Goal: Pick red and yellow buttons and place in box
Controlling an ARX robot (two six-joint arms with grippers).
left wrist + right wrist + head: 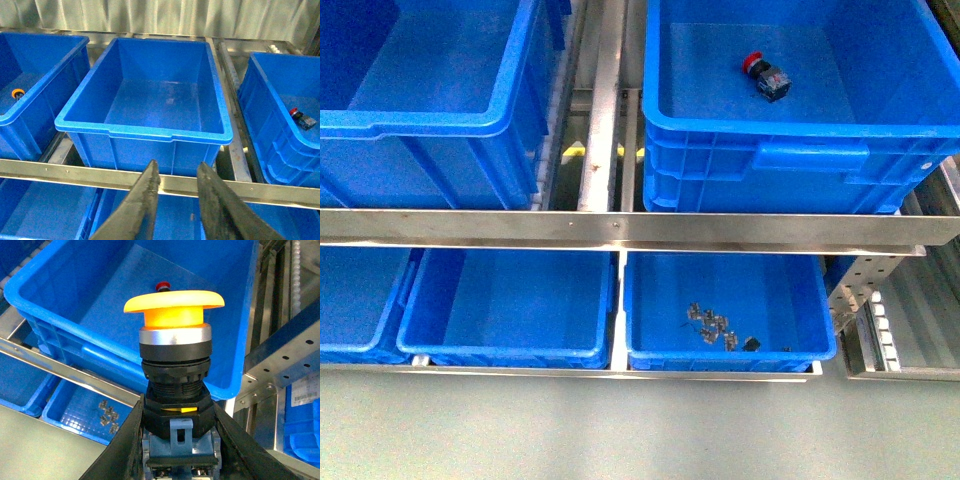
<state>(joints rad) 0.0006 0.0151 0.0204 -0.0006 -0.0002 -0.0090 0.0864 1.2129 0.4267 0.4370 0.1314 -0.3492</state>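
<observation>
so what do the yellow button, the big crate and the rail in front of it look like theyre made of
Yellow button: glossy moulded plastic cap, a shiny metal-looking collar, matte black plastic body.
Big crate: smooth moulded blue plastic, judging by its ribs and rolled rim.
Rail: brushed metal, likely steel or aluminium, with a dull grey sheen and a screw head.

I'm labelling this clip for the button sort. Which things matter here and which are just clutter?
Job things:
yellow button, clamped in the right claw
red button, lying in the box
box

Just lying about:
orange-capped button in another crate
small metal parts in the lower tray
left claw, open and idle
</observation>
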